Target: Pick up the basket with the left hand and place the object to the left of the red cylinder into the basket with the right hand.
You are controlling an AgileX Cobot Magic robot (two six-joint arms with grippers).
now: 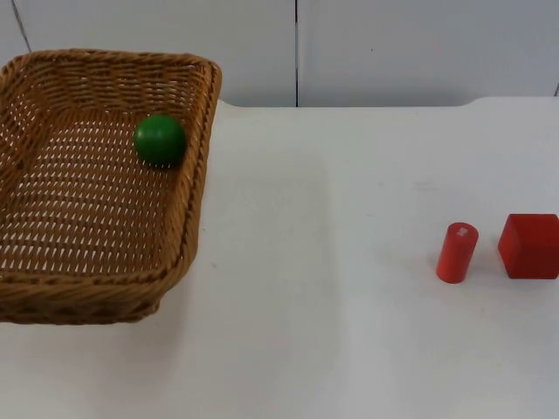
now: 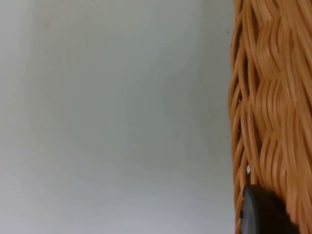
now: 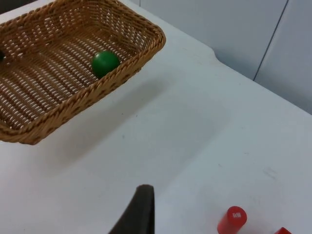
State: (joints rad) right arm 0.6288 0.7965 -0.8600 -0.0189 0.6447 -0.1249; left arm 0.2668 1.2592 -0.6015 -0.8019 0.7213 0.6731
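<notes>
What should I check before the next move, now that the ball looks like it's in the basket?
1. Ball inside the basket: ok, it lies by the wall nearest the cylinder.
2. Basket lifted off the table: ok, a shadow lies under it in the right wrist view.
3. Left pincer's hold on the basket: cannot tell; a black fingertip sits against the weave, but the grip is hidden.
4. Right pincer clear of the basket: ok, its fingertip is over bare table, apart from the basket.
5. Cylinder upright: ok, beside the cube.
</notes>
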